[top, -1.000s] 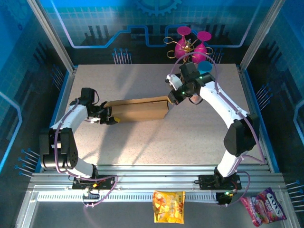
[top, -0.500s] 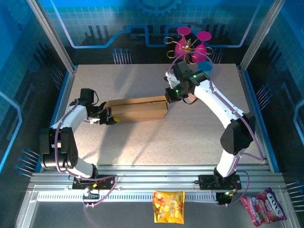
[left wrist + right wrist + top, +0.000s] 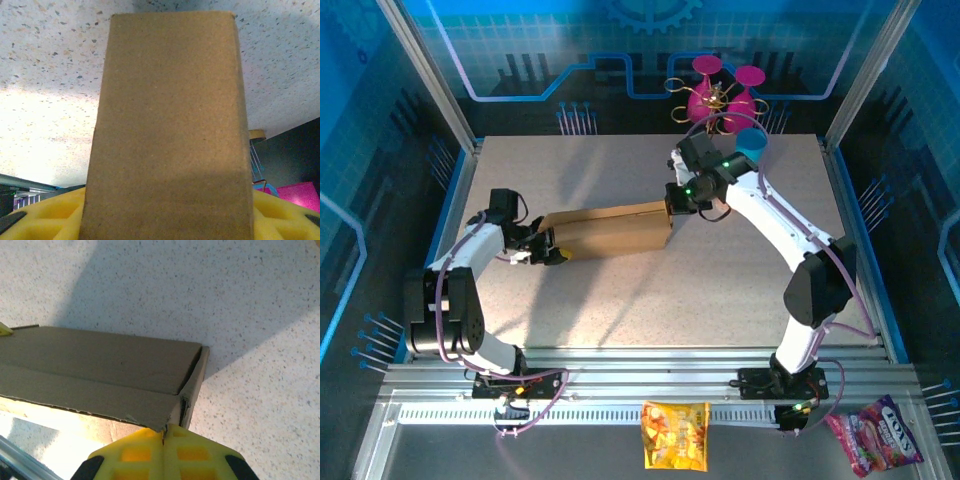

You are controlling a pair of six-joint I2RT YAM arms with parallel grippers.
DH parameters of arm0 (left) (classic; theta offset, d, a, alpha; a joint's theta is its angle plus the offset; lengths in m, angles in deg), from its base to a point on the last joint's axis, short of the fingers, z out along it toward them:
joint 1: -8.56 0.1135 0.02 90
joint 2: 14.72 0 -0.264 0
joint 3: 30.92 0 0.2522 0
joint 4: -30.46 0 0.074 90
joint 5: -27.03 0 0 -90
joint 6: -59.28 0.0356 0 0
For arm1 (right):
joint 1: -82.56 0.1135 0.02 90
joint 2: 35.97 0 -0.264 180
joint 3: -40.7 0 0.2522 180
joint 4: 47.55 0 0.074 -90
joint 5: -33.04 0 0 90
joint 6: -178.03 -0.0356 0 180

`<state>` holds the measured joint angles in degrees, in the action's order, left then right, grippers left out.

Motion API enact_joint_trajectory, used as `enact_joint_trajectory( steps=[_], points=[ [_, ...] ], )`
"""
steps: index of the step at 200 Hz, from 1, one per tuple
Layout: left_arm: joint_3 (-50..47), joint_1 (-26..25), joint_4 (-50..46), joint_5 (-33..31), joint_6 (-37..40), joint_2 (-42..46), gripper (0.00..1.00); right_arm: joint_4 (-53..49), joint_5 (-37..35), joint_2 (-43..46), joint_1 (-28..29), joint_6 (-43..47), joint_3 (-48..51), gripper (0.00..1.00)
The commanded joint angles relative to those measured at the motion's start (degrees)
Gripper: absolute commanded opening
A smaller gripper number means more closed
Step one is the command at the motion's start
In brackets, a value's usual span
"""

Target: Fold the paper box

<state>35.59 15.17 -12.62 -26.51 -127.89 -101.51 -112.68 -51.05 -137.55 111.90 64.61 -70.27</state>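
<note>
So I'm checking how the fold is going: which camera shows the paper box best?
Top external: the whole paper box is held above the table, with the left gripper at one end and the right gripper at the other. Right wrist shows one end corner close up; left wrist shows a flat brown face.

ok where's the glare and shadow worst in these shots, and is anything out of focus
top external: soft arm shadows across the table. left wrist: the paper box sits too close and looks soft, its lower part shaded, table washed out at left. right wrist: hard box shadow on the table, blown-out patch lower left.
</note>
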Motion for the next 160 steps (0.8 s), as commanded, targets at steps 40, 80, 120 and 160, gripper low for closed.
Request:
enact_joint_trajectory(
  steps=[40, 80, 120, 160],
  points=[
    [1.17, -0.11, -0.73, -1.97, 1.24, -3.15, 0.19, 10.51, 1.69, 3.70, 2.55, 3.16, 7.87, 0.00],
    [2.27, 0.76, -0.51, -2.12, 3.60, -3.60, 0.46, 11.33, -0.32, 3.23, 2.64, 5.41, 9.19, 0.00],
    [3.36, 2.73, -3.33, -2.17, 9.87, -3.11, 0.74, 12.00, -2.16, 2.60, 2.82, 6.02, 9.53, 0.00],
    [3.21, 4.47, -5.24, -2.10, 14.45, -1.32, 0.86, 11.09, -3.11, 0.81, 3.52, 6.71, 7.41, 0.00]
  ],
)
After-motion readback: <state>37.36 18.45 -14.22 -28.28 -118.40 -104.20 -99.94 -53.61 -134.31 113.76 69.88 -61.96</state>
